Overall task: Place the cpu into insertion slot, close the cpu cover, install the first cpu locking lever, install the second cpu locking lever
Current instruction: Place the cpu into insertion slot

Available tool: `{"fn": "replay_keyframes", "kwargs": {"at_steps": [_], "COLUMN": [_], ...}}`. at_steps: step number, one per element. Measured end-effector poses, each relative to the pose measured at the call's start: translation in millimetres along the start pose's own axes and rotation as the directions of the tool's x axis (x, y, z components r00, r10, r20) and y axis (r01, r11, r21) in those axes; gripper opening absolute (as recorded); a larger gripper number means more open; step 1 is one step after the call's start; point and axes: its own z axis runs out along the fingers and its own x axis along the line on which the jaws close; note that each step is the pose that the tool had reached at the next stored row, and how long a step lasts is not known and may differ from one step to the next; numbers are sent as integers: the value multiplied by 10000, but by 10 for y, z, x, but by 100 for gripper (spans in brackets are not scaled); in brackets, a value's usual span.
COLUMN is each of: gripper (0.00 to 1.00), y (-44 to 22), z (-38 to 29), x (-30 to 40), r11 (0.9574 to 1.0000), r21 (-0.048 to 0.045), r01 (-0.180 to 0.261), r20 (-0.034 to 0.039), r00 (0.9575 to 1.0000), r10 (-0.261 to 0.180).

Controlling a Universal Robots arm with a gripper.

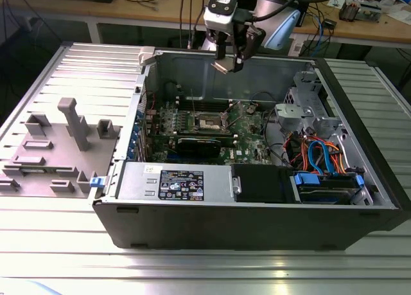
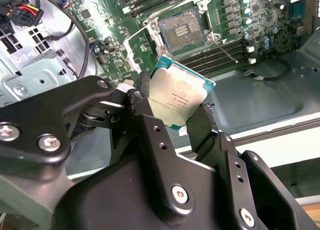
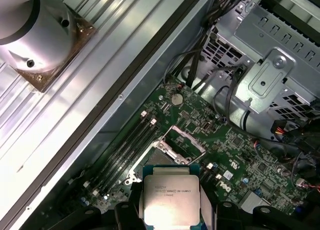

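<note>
**Exterior view.** The gripper (image 1: 230, 62) hangs over the far wall of the open computer case (image 1: 257, 224), which lies on a slatted metal worktop (image 1: 192, 269). Its fingers are clamped on the cpu (image 1: 221, 66), held in the air well above the motherboard (image 1: 244, 131). The insertion slot (image 1: 210, 120) sits near the middle of the board, unfilled. A grey fixture block (image 1: 64, 147) rests on the worktop beyond the case's wall on the exterior view's left.

**Second wrist view.** Two black fingers (image 2: 145, 115) pinch the cpu (image 2: 177, 97) by opposite edges, its silvery top facing the camera and slightly tilted. Beyond it lies the insertion slot (image 2: 181, 32), contacts exposed, with the cpu cover (image 2: 136, 50) swung open at one side.

**First wrist view.** The cpu (image 3: 170, 200), grasped in the gripper (image 3: 172, 215), hangs above the motherboard (image 3: 240, 165), apart from the insertion slot (image 3: 167, 152). The cpu cover (image 3: 186, 140) stands raised at the slot's edge. A metal drive cage (image 3: 270, 74) occupies one end of the case.
</note>
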Motion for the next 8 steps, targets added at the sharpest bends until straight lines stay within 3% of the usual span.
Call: {"fn": "replay_keyframes", "kwargs": {"at_steps": [8], "gripper": [54], "y": [0], "z": [4], "x": [0], "r11": [9997], "r21": [-5], "r01": [-245], "r20": [22], "r00": [9997], "r10": [245]}}
